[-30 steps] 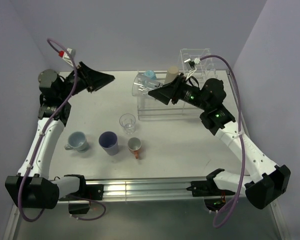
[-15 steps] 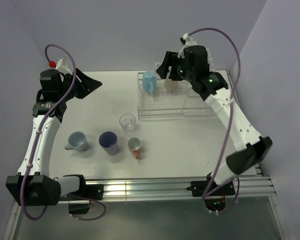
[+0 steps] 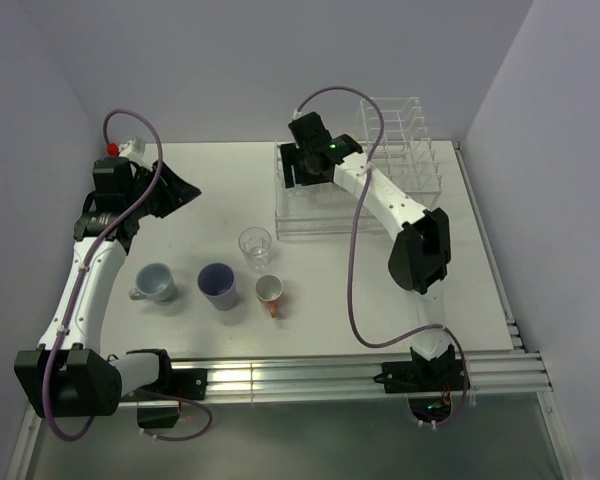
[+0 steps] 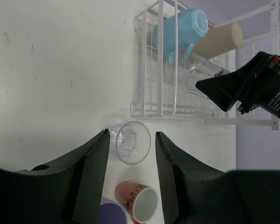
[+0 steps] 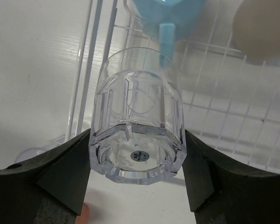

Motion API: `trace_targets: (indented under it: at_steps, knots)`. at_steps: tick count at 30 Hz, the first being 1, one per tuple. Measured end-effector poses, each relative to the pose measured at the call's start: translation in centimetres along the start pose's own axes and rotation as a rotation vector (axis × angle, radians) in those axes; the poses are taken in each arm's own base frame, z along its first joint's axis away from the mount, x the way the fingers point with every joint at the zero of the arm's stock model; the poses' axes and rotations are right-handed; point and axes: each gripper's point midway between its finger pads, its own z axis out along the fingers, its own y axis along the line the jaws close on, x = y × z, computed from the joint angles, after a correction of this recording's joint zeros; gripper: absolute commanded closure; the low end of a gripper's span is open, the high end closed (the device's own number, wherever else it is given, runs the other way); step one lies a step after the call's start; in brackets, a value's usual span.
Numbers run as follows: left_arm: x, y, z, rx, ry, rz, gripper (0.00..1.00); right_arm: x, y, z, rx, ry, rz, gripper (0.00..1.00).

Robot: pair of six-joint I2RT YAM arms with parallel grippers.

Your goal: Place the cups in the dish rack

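On the tabletop (image 3: 380, 290), the dish rack (image 3: 330, 225) has a light blue cup (image 4: 177, 30) and tan cup (image 4: 219, 39) at its left end; above that end the right claw (image 5: 136, 173) is clenched on a clear glass (image 5: 137, 126). The left claw (image 4: 131, 140) hangs released left of the rack; 4 more cups (image 3: 217, 283) stand in front of the rack.

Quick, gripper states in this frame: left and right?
Left gripper: open, holding nothing.
Right gripper: closed on a clear glass.
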Motion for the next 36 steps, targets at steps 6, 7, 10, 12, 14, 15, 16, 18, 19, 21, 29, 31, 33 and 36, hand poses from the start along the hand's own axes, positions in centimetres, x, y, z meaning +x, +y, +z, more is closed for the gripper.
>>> trace_targets:
  at_steps: [6,7,10,12,14,15,16,18,19,21,29,31,33,36]
  knots:
    - [0.9,0.8,0.3,-0.014,0.019,0.004,0.51,0.4,1.0,2.1,0.012,0.024,-0.031,1.00]
    - [1.0,0.9,0.3,-0.016,0.023,0.003,0.51,0.5,1.0,2.4,0.016,0.028,-0.033,1.00]
    - [1.3,1.2,0.4,-0.020,0.029,0.007,0.51,0.8,0.8,2.8,0.028,0.044,-0.037,1.00]
    - [1.3,1.2,0.4,-0.020,0.028,0.009,0.51,0.9,0.8,3.1,0.031,0.048,-0.040,1.00]
    - [1.3,1.2,0.4,-0.019,0.028,0.011,0.51,1.0,0.8,3.5,0.032,0.051,-0.041,1.00]
    - [1.2,1.2,0.4,-0.018,0.026,0.014,0.51,1.1,0.8,3.8,0.034,0.056,-0.042,1.00]
    - [1.2,1.1,0.4,-0.017,0.025,0.015,0.51,1.3,0.9,4.0,0.034,0.060,-0.043,1.00]
    - [1.2,1.2,0.5,-0.017,0.024,0.018,0.51,1.6,0.9,4.6,0.036,0.070,-0.045,1.00]
    - [1.2,1.2,0.5,-0.016,0.024,0.018,0.51,1.8,0.9,4.9,0.038,0.077,-0.046,1.00]
    - [1.3,1.2,0.5,-0.017,0.024,0.018,0.51,2.3,0.8,5.4,0.042,0.092,-0.049,1.00]
    - [1.5,1.4,0.6,-0.020,0.029,0.018,0.51,2.1,0.9,5.7,0.044,0.089,-0.049,0.92]
    - [1.5,1.4,0.6,-0.020,0.030,0.019,0.51,2.0,0.9,5.8,0.044,0.087,-0.049,0.80]
    - [1.5,1.4,0.6,-0.020,0.030,0.020,0.51,2.0,0.9,5.8,0.044,0.088,-0.049,0.68]
    - [1.5,1.5,0.7,-0.021,0.032,0.020,0.51,2.0,1.0,5.8,0.043,0.087,-0.048,0.54]
